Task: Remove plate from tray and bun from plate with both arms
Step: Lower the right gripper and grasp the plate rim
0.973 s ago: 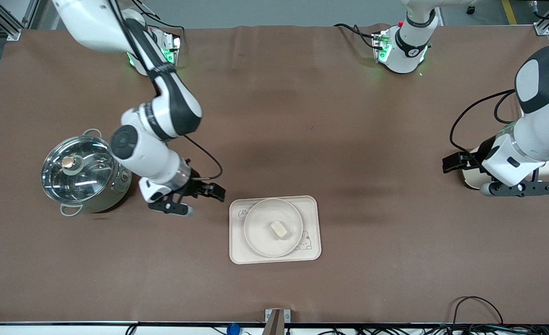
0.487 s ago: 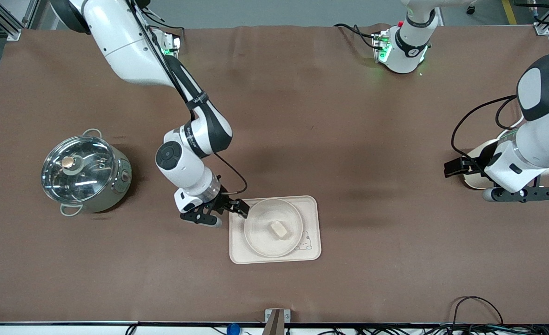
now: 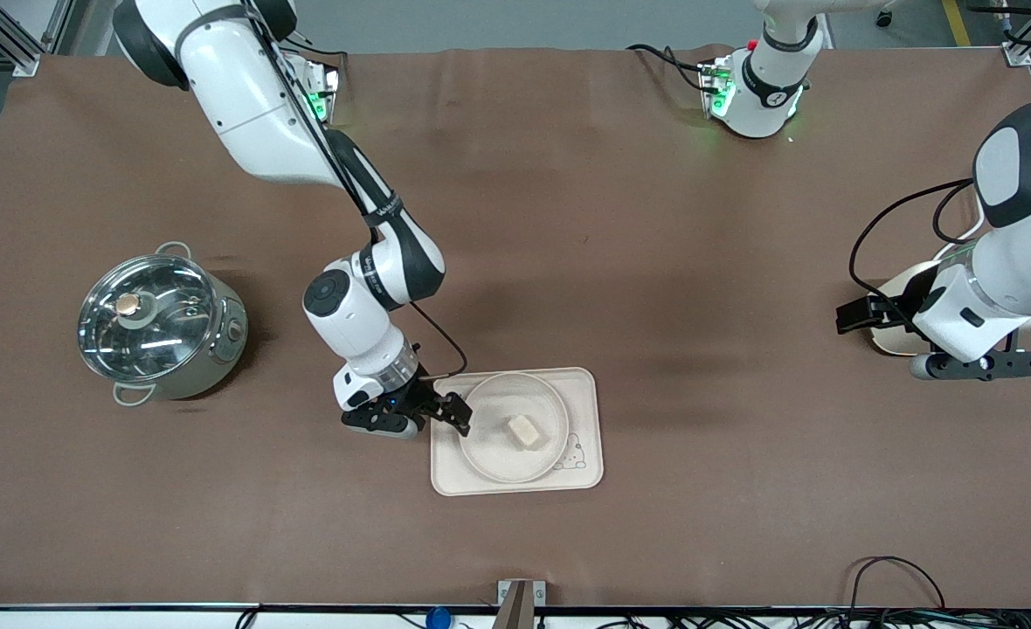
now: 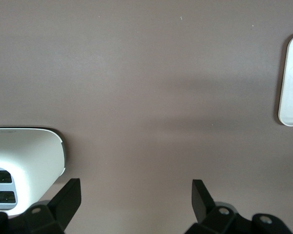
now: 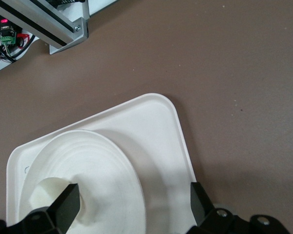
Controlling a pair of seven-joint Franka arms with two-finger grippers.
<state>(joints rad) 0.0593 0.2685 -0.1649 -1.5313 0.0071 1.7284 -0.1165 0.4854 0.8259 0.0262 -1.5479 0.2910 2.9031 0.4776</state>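
Note:
The round cream plate (image 3: 513, 426) lies on the rectangular cream tray (image 3: 587, 472) with the rabbit drawing, in the middle of the table near the front camera. The small pale bun (image 3: 522, 431) lies in the plate. My right gripper (image 3: 450, 411) is open, low over the plate's rim at the side toward the right arm's end. In the right wrist view its gripper (image 5: 134, 204) straddles the plate (image 5: 112, 185), with the bun (image 5: 44, 195) beside one fingertip. My left gripper (image 3: 856, 313) is open and empty over bare table (image 4: 136, 195) toward the left arm's end, waiting.
A steel pot with a glass lid (image 3: 159, 325) stands toward the right arm's end. A cream round object (image 3: 887, 339) lies partly hidden under the left arm. The tray's corner (image 4: 292, 83) shows in the left wrist view.
The right arm has swung from beside the pot to the tray, bringing its open gripper over the plate's rim. The left arm has barely moved.

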